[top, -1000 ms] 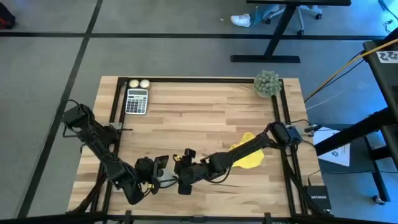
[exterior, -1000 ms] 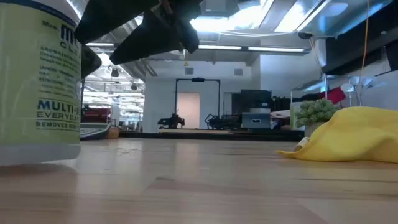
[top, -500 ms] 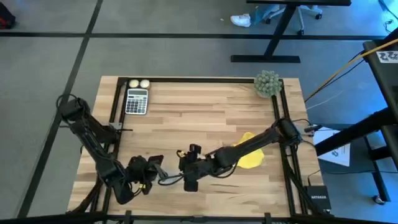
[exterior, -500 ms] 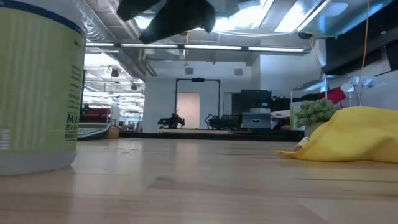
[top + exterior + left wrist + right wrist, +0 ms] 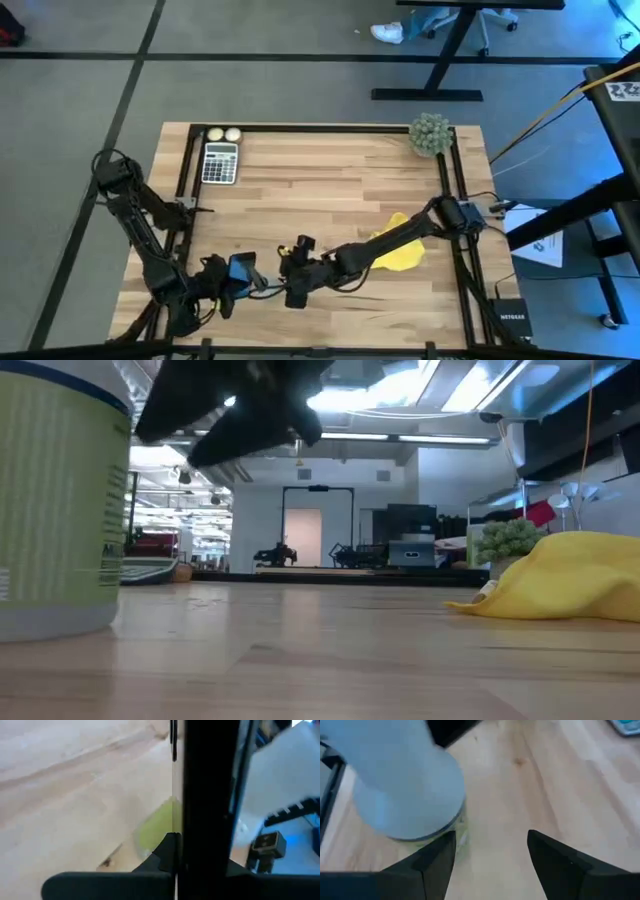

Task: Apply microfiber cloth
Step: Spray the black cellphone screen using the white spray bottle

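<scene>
On bottle (image 5: 60, 500) label: partial letters, unreadable.

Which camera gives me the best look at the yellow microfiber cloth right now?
The high view: the microfiber cloth lies on the table's right side, partly under the right arm. The low view shows the cloth side-on as a crumpled heap. Neither wrist view shows it.

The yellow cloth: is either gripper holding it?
No. The microfiber cloth lies loose on the table, apart from both grippers.
</scene>
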Controlling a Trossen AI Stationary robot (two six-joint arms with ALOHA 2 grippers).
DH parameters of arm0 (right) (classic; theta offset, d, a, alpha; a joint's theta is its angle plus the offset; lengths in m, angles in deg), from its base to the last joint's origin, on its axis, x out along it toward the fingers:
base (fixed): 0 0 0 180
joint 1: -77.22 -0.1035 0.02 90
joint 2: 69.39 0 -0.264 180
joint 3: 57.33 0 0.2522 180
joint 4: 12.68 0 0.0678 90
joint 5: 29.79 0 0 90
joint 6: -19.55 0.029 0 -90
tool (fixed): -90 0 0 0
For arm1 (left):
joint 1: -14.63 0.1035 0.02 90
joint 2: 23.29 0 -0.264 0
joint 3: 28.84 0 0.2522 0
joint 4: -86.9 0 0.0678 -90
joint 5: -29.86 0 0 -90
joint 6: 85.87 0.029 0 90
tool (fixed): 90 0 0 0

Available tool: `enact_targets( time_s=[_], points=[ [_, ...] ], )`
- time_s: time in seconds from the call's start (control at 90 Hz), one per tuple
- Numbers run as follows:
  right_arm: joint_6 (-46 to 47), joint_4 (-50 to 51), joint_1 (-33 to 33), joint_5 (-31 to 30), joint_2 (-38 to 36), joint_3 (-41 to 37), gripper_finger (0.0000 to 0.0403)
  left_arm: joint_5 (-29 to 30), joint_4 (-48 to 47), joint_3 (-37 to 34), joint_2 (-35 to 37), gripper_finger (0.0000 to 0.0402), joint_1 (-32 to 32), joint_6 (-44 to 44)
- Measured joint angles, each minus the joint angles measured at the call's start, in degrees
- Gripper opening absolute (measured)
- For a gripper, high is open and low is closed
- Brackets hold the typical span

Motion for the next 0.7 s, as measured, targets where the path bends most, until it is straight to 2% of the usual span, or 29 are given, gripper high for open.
enact_targets(
  time_s=[0.2, 0.433, 0.567, 0.7],
  points=[
    [2.4, -0.8, -0.8, 0.1, 0.0, 0.1, 0.0232, 0.7, 0.3, -1.2, 0.0, 0.0008, 3.5, 1.6],
    [5.3, 0.1, -1.5, -0.5, 0.0, 0.1, 0.0232, 0.1, 0.0, -1.3, 0.1, 0.0008, 6.8, 7.8],
    [5.4, 6.0, -1.6, -0.5, -1.5, 0.1, 0.0232, -1.1, -4.1, -0.2, 2.3, 0.0008, 4.7, 8.6],
    [5.4, 11.0, -1.5, -0.5, -3.0, 0.1, 0.0232, -3.8, -11.8, 3.8, 3.7, 0.0008, -0.5, 9.8]
  ],
)
